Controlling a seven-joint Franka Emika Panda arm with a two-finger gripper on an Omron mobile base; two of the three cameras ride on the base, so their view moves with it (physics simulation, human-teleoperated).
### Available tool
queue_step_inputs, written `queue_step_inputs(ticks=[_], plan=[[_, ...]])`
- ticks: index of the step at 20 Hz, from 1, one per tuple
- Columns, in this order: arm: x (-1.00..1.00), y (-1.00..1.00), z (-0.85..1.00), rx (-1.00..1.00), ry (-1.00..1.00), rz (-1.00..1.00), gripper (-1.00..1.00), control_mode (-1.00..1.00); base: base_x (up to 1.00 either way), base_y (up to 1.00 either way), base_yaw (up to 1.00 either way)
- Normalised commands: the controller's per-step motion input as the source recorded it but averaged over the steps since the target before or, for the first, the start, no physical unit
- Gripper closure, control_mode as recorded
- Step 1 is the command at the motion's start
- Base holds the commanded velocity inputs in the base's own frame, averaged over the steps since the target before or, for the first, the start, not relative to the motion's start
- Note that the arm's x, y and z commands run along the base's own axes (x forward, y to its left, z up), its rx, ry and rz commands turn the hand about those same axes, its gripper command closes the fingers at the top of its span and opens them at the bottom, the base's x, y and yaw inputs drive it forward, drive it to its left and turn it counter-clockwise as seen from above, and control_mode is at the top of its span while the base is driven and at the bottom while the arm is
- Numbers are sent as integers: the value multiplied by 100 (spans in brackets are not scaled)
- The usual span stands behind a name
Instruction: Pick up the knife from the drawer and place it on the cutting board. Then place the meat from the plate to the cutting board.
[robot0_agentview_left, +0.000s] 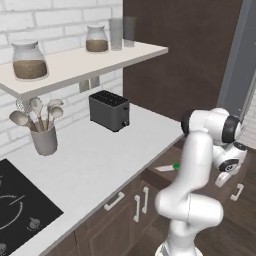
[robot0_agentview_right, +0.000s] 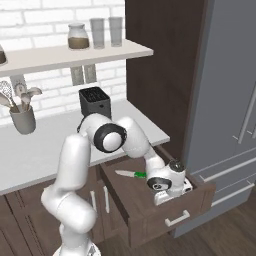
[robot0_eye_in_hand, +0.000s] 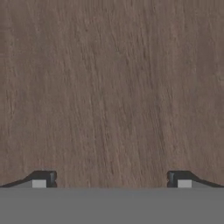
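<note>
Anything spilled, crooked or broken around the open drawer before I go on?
Nothing stands out. The knife lies flat inside the open drawer, the toaster stands upright on the counter, and the open tool hangs over the drawer, holding nothing.

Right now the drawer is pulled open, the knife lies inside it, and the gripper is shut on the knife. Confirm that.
Wrong on the grip. The gripper is open over bare drawer wood in the hand view; the knife lies apart from it.
</note>
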Motion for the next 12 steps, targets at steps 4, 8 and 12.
queue_step_inputs(ticks=[4, 8, 12], plan=[[-12, 0, 46, 0, -17, 2, -100, -100, 0, 0, 0], [0, 1, 97, -2, -18, 18, -100, -100, 0, 0, 0], [44, 35, 96, -5, -11, 32, -100, -100, 0, 0, 0]])
